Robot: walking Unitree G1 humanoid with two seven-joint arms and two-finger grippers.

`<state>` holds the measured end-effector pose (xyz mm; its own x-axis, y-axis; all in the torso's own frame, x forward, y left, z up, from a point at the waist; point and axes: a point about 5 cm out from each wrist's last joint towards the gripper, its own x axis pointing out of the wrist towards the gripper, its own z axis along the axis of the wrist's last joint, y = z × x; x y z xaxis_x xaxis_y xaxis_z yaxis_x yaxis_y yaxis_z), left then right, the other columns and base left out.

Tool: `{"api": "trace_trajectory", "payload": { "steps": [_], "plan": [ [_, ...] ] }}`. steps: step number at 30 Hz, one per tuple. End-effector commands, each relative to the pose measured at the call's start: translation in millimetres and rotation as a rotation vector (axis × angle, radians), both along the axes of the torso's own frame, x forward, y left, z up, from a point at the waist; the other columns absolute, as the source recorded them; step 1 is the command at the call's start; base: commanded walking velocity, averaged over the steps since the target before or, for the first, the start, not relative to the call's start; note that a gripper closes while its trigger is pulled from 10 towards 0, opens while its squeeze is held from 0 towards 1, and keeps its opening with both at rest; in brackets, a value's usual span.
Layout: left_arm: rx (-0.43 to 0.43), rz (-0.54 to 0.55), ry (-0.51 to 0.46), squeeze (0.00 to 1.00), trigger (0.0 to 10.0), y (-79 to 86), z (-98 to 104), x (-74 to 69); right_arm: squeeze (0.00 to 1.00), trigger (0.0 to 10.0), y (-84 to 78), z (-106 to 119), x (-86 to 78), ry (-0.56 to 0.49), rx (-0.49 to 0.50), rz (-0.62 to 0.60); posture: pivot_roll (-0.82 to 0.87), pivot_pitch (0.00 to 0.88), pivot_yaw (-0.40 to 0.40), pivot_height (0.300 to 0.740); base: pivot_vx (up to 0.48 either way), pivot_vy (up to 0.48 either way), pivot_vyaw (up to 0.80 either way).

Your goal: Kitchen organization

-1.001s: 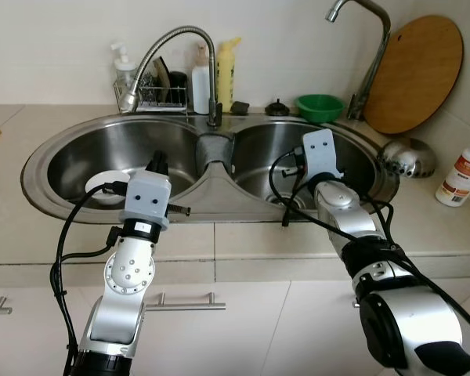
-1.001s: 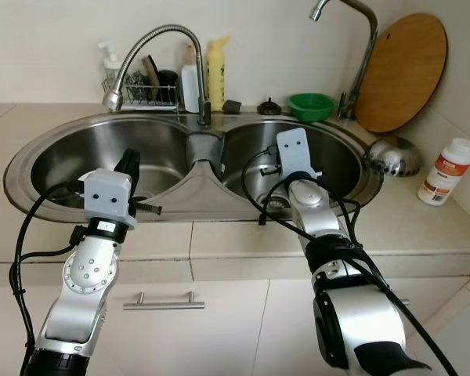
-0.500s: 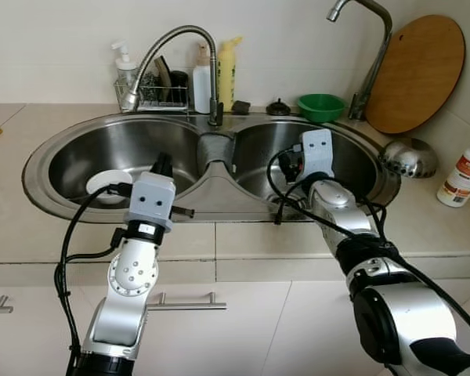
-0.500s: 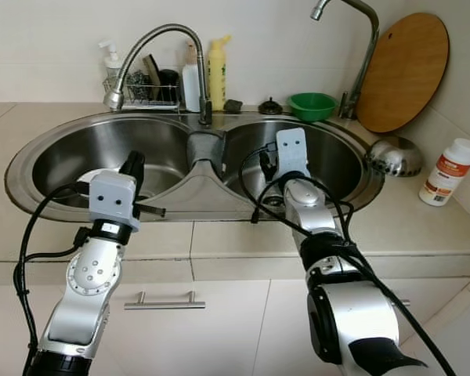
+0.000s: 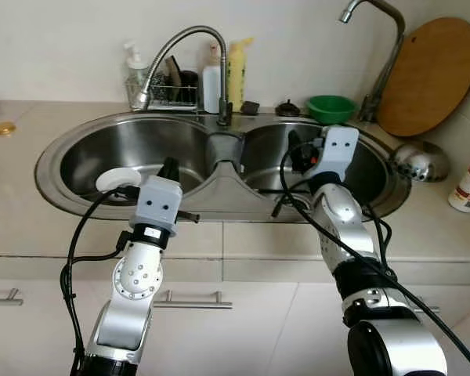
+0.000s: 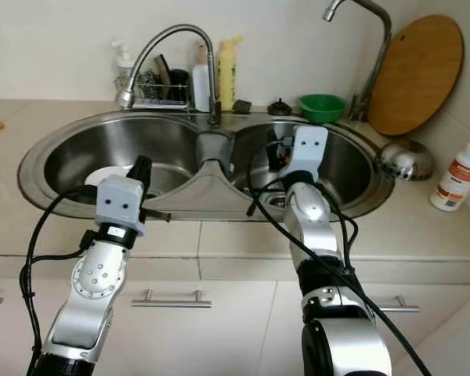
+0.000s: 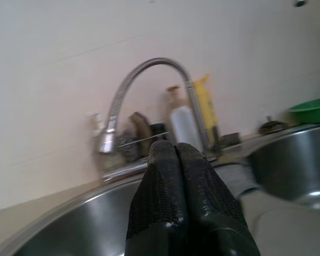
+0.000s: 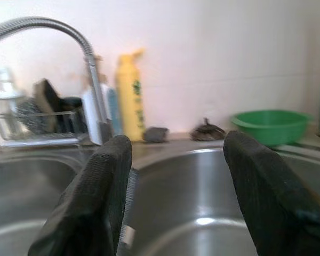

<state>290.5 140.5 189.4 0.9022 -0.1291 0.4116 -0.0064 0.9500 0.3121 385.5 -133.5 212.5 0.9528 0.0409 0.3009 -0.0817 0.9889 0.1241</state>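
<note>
the double sink (image 5: 55,168) stands before the robot, and in its left basin lies a white plate (image 5: 117,179), the likely thing to tidy. the left gripper (image 7: 175,152) hovers over the near edge of that basin, just right of the plate, with its fingers pressed together and holding nothing. since a second ago the whole view has shifted to the right, so the camera turned left toward the plate. the right gripper (image 8: 176,176) is now higher and more left, over the right basin, with its fingers wide apart and empty. i judge that no grasp has begun yet
</note>
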Motion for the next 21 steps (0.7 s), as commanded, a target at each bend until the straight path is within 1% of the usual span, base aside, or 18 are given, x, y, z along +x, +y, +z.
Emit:
{"api": "trace_trajectory", "payload": {
  "steps": [1, 2, 3, 10, 12, 21],
  "plan": [
    [0.006, -0.003, -0.017, 0.00, 10.0, -0.2, 4, -0.7, 0.00, 10.0, 9.9, 9, -5.1, -0.053, 0.013, 0.029, -0.01, 0.000, -0.039, 0.740, 0.000, 0.472, 0.00],
    [0.008, -0.007, -0.019, 0.00, 10.0, -0.5, 5, -0.5, 0.00, 10.0, 15.2, 13, -10.7, -0.095, 0.003, 0.055, -0.02, 0.000, -0.037, 0.740, 0.000, 0.472, 0.00],
    [0.008, -0.008, -0.019, 0.00, 10.0, -0.5, 5, -0.5, 0.00, 10.0, 16.6, 15, -12.2, -0.110, 0.004, 0.063, -0.02, 0.000, -0.037, 0.740, 0.000, 0.472, 0.00],
    [0.014, -0.008, -0.031, 0.00, 10.0, -1.1, 7, -1.3, 0.00, 10.0, 19.0, 26, -25.2, -0.212, -0.016, 0.064, -0.02, 0.000, -0.038, 0.740, 0.000, 0.471, 0.00],
    [0.014, -0.008, -0.032, 0.00, 10.0, -1.0, 7, -1.1, 0.00, 10.0, 21.3, 27, -30.8, -0.234, -0.043, 0.066, -0.02, 0.000, -0.039, 0.740, 0.000, 0.469, 0.00],
    [0.013, -0.012, -0.030, 0.00, 10.0, -2.1, 5, -1.5, 0.00, 10.0, 27.2, 14, -42.8, -0.225, -0.134, 0.093, -0.03, 0.000, -0.039, 0.740, 0.000, 0.471, 0.00]
  ]
}}
